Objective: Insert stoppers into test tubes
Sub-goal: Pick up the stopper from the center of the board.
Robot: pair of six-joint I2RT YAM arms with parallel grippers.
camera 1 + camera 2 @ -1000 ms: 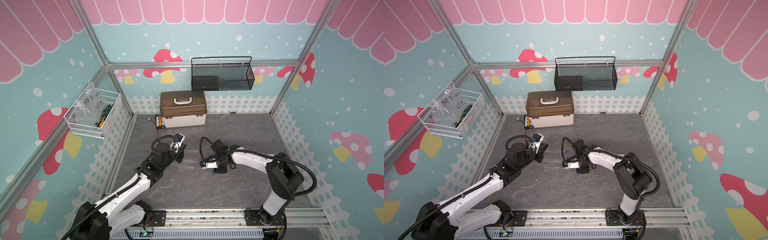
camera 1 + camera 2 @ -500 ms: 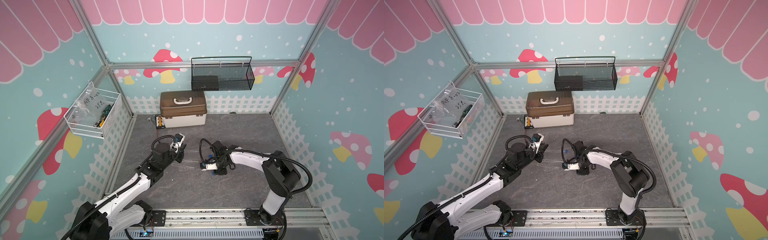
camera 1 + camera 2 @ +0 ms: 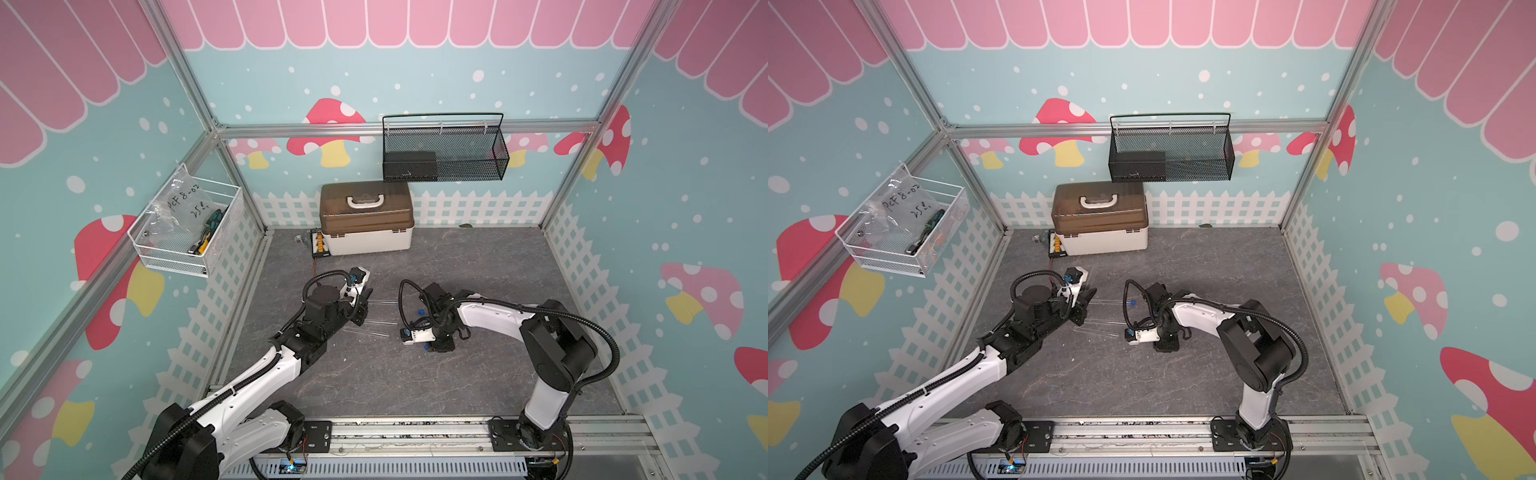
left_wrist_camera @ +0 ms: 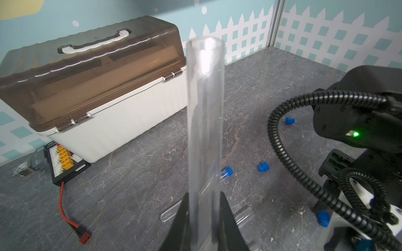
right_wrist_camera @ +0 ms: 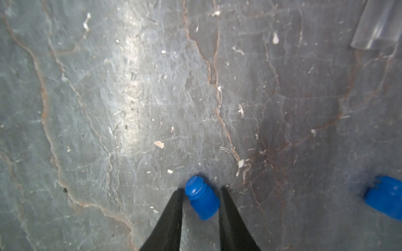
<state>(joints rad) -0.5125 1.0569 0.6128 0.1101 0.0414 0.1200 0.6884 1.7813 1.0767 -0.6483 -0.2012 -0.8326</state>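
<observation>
My left gripper [image 4: 204, 195] is shut on a clear test tube [image 4: 205, 113], whose open mouth points away from the jaws; in a top view the left gripper [image 3: 363, 305] holds it upright above the floor. In the right wrist view my right gripper [image 5: 201, 190] stands open, pointing down at the floor. A blue stopper [image 5: 202, 198] lies tilted between its fingertips [image 5: 224, 195], which are close on either side. Another stopper [image 5: 385, 200] lies beside it. Two loose stoppers [image 4: 263, 167] [image 4: 289, 120] and a tube with a blue stopper [image 4: 227, 171] in its mouth lie on the floor. Bare tubes [image 3: 374, 322] lie between the arms.
A brown-lidded white toolbox [image 3: 365, 218] stands at the back wall, with a connector board [image 3: 318, 245] and its red cable [image 4: 65, 208] beside it. A black mesh basket [image 3: 442, 147] hangs on the back wall and a white wire basket [image 3: 183, 232] on the left wall.
The right gripper's jaws have narrowed around the stopper on the floor, and the right wrist has come down a little. The left arm and its tube have not moved.
</observation>
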